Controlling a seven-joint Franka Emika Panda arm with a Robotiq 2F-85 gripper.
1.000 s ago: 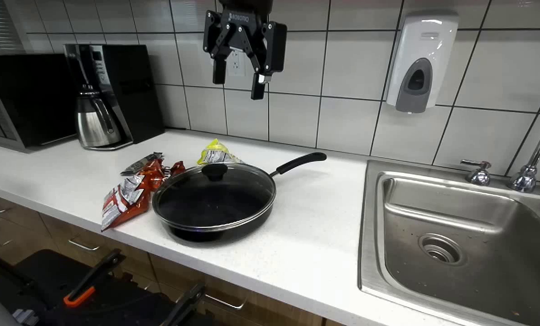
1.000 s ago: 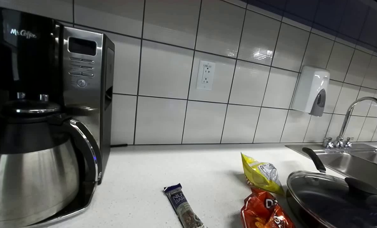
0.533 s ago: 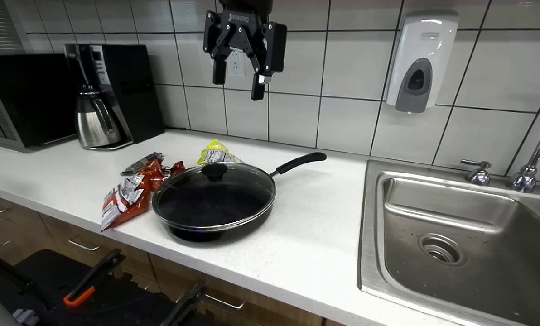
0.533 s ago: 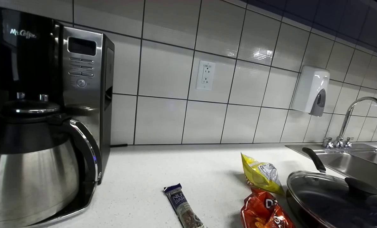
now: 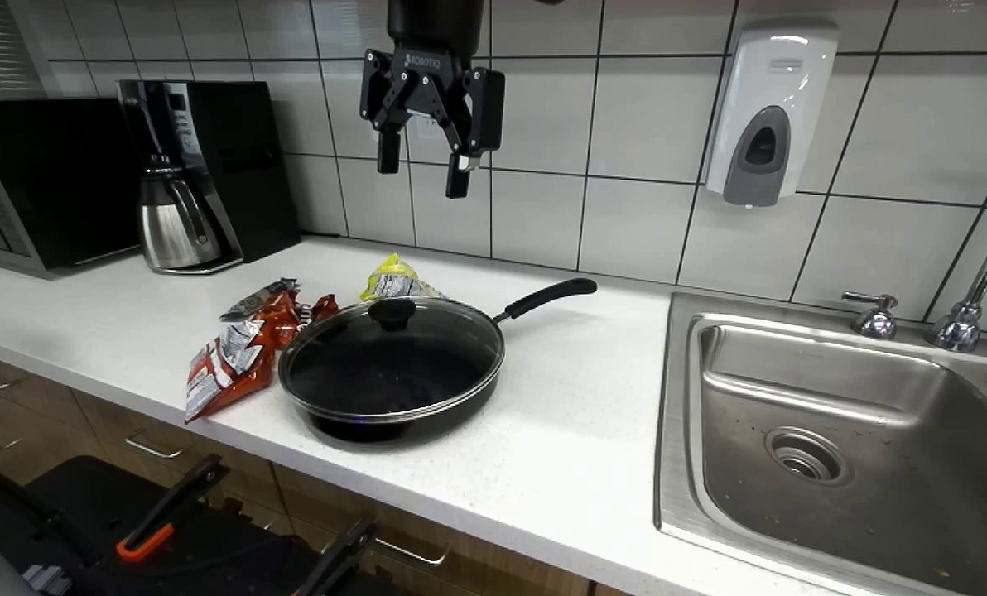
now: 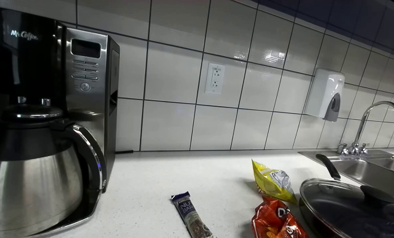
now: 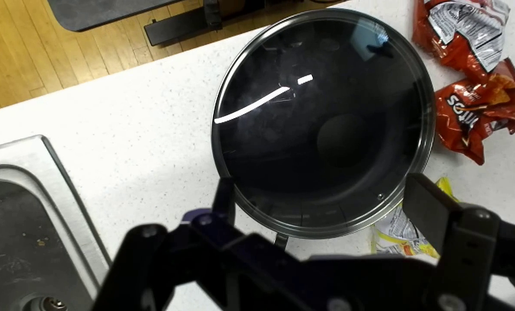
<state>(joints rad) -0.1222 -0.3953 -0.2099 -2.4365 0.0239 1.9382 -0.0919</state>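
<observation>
Jaws have dipped, spread above the lidded pan (image 5: 394, 368) — coffee maker (image 6: 87, 86) in both exterior views, not the wrist's.

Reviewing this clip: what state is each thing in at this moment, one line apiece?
Hand: open, holding nothing.
Pan: standing upright, covered.
Glass lid: in place.
Red chip packaging: crumpled; whether opened, cannot tell.
Yellow bag: crumpled; whether opened, cannot tell.
Nut bar: in its wrapper.
Coffee maker: display dark, carafe in place.
Faucet: no water seen running.
Sink drain: uncovered.
</observation>
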